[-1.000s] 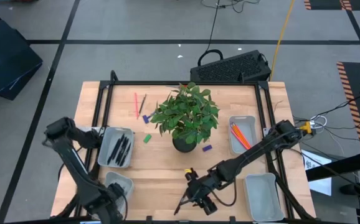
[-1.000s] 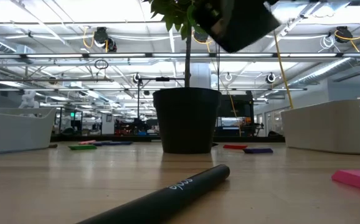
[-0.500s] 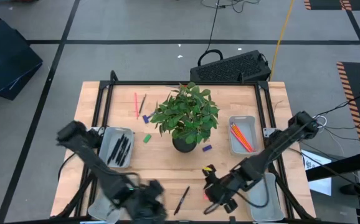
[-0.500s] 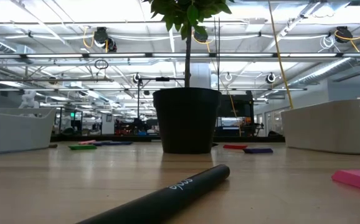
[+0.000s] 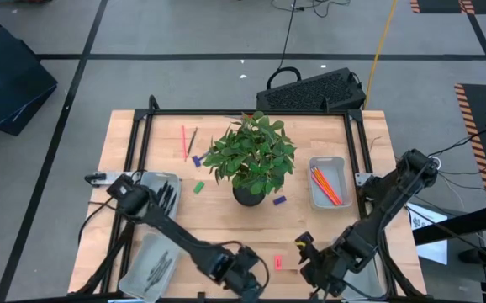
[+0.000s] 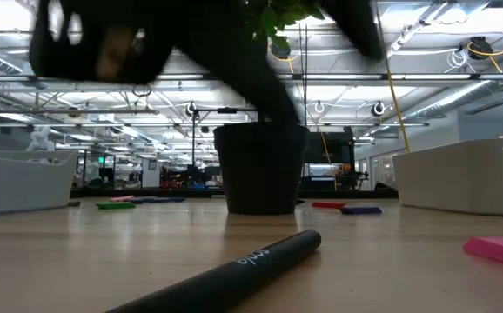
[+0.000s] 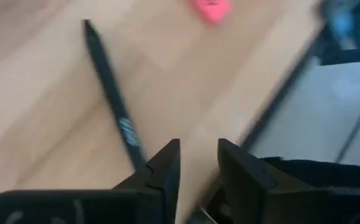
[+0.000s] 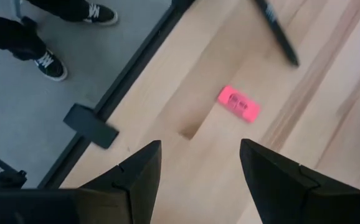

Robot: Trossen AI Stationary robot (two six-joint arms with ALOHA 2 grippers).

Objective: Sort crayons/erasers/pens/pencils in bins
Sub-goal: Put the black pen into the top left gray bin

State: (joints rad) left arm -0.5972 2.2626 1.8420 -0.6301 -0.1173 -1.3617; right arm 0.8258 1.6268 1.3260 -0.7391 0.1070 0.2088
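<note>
Four bins [image 5: 327, 181], several erasers [image 5: 277, 263] on table — one loose pen [image 7: 110, 99]

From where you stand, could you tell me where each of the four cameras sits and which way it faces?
High view: overhead, straight down on the table, both arms and the plant pot.
Low view: table-top height, level past a black pen to the pot; a blurred arm crosses above.
Left wrist view: over the left gripper, fingers slightly apart, toward the pen and pink eraser.
Right wrist view: over the open right gripper, onto the same eraser and pen, plus a person's shoes beyond the table.
</note>
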